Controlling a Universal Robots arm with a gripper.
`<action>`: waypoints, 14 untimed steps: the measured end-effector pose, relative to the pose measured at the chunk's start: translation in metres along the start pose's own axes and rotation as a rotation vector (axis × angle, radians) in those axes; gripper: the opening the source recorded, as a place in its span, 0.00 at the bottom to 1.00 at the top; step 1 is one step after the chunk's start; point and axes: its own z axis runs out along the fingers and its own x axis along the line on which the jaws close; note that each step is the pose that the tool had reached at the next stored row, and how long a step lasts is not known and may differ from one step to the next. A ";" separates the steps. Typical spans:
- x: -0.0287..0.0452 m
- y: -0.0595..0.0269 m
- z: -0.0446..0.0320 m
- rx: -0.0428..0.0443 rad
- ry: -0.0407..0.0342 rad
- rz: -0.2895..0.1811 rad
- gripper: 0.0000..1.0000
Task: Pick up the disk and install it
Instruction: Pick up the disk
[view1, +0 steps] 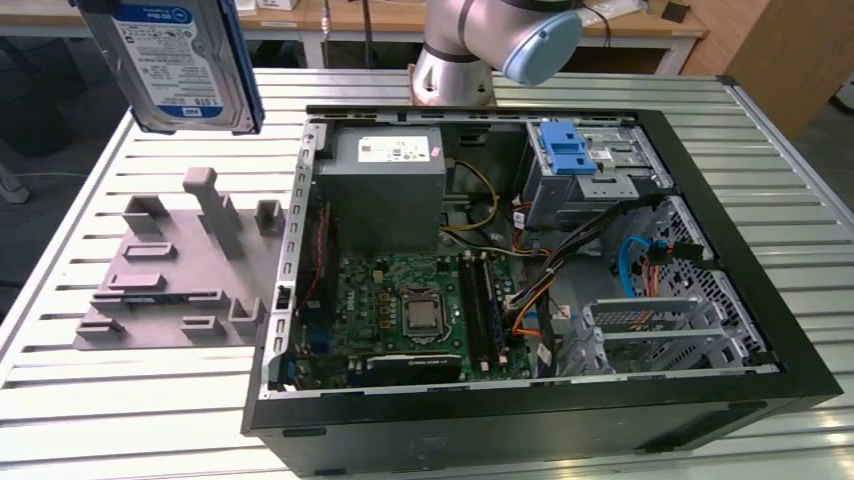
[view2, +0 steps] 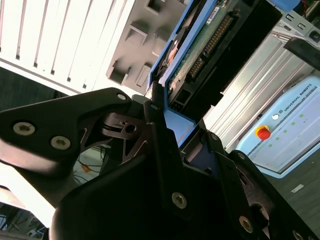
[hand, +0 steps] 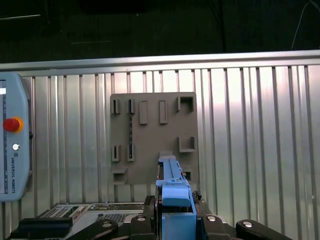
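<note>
The disk (view1: 180, 65), silver with a white-and-blue label and a blue bracket, hangs upright in the air at the exterior view's far upper left. It is above the grey fixture plate (view1: 167, 270) and well off the open computer case (view1: 527, 400). In both wrist views my gripper (view2: 180, 125) is shut on the disk's blue bracket edge (hand: 172, 187), with its black fingers (view2: 152, 107) on either side. The disk's green circuit board (view2: 200, 45) faces the second wrist view. The blue-latched drive cage (view1: 583, 160) sits in the case's far right corner.
The grey power supply box (view1: 387, 185) and the motherboard (view1: 400, 310) lie inside the case, with loose cables (view1: 534, 290) beside them. A teach pendant (hand: 12, 135) lies on the slatted metal table (view1: 120, 400). The arm's base (view1: 454, 60) stands behind the case.
</note>
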 end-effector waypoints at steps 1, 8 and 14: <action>0.0000 -0.0017 0.0000 0.0000 0.0000 0.000 0.37; 0.0000 -0.0106 -0.0003 0.0000 0.0000 0.000 0.37; 0.0000 -0.0171 -0.0005 0.0000 0.0000 0.000 0.37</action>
